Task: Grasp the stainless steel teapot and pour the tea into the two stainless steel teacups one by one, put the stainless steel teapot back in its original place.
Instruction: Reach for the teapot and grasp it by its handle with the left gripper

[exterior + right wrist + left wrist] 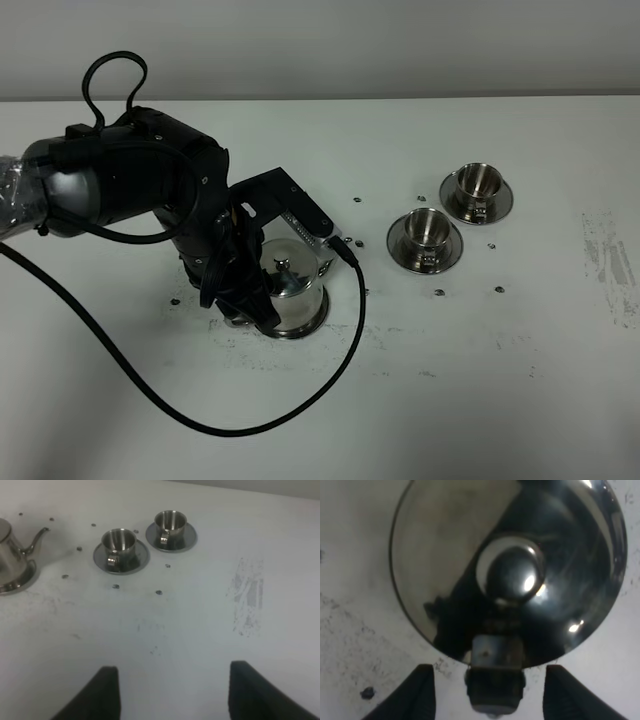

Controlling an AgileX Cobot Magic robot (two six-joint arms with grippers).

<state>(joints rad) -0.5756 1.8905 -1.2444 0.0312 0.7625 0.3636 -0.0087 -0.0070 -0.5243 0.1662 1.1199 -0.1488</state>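
Observation:
The stainless steel teapot (pixel 292 283) stands upright on the flat steel disc (pixel 312 325), left of centre, with its spout towards the cups. My left gripper (pixel 258 300) is over the teapot. In the left wrist view its jaws stand open (pixel 492 695) on either side of the loop handle (pixel 495 672), not touching it, below the lid knob (pixel 515 577). The two teacups (pixel 430 228) (pixel 478 181) sit on their saucers to the right. My right gripper (pixel 175 695) is open and empty, high over bare table, and sees the cups (pixel 119 541) (pixel 170 521) and the teapot (pixel 9 547).
A black cable (pixel 340 360) loops from the left arm across the table in front of the teapot. Small dark specks (pixel 439 292) dot the table around the cups. A scuffed patch (pixel 610 260) marks the far right of the white table.

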